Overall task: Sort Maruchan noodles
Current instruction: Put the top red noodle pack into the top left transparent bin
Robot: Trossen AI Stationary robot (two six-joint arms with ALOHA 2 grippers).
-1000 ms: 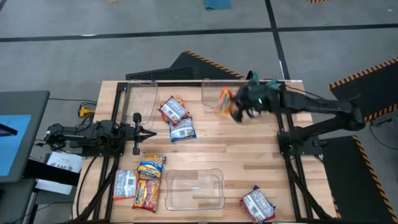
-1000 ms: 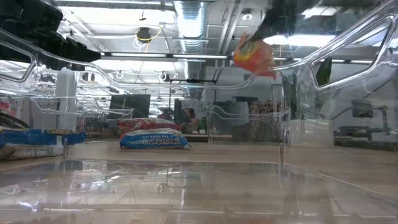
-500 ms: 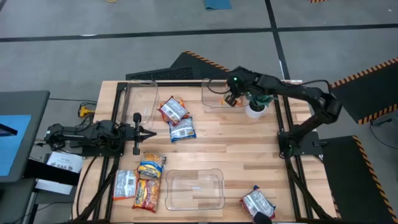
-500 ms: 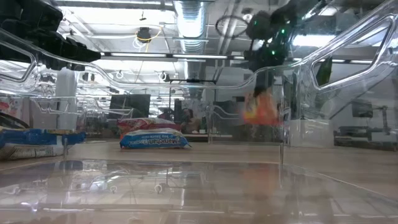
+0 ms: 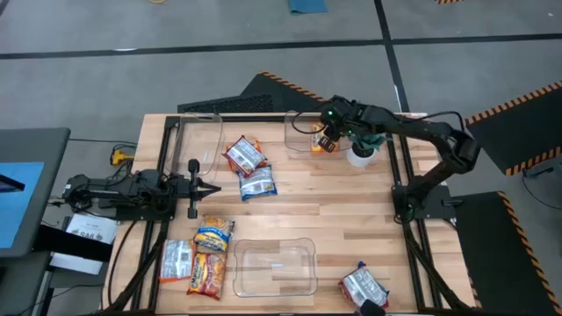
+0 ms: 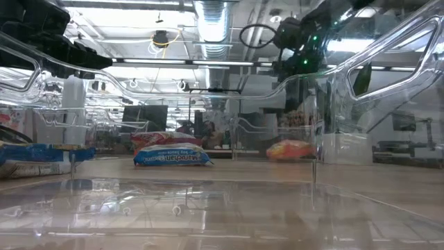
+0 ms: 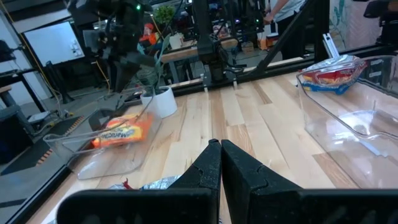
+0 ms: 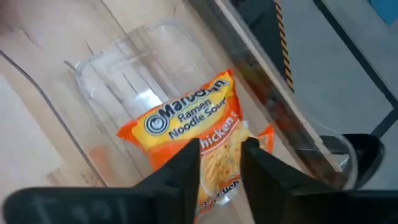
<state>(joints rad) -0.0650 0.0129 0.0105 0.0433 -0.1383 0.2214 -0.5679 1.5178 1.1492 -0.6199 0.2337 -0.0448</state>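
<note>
Right gripper (image 5: 323,140) hangs over the clear bin (image 5: 299,118) at the table's far edge, its fingers (image 8: 186,168) parted with a gap between them and nothing in their grasp. Directly below, an orange packet (image 8: 193,134) lies flat on the floor of that bin, free of the fingers; the low view shows it (image 6: 290,149) resting on the bin's bottom with the gripper (image 6: 300,55) well above it. Just beside the bin, on the right arm's side, stands a small potted plant in a white pot (image 5: 361,154).

Left gripper (image 5: 213,187) hangs still above the table near its left edge, pointing toward the middle, its fingers (image 7: 214,171) pressed together and holding nothing.

Other packets lie out on the wooden table (image 5: 334,211). A red-and-silver packet (image 5: 244,155) and a blue packet (image 5: 257,183) sit close together just beyond the left gripper's tip, between the far-edge bin and a second clear bin (image 5: 200,140) at the far left. On the near left, a blue-and-yellow packet (image 5: 213,235) overlaps an orange one (image 5: 205,273), with a silver-white packet (image 5: 176,260) just beside them. A third clear bin (image 5: 272,268) sits at the near edge in the middle. A red-and-silver packet (image 5: 363,288) lies near the near right corner, well apart from the others.
</note>
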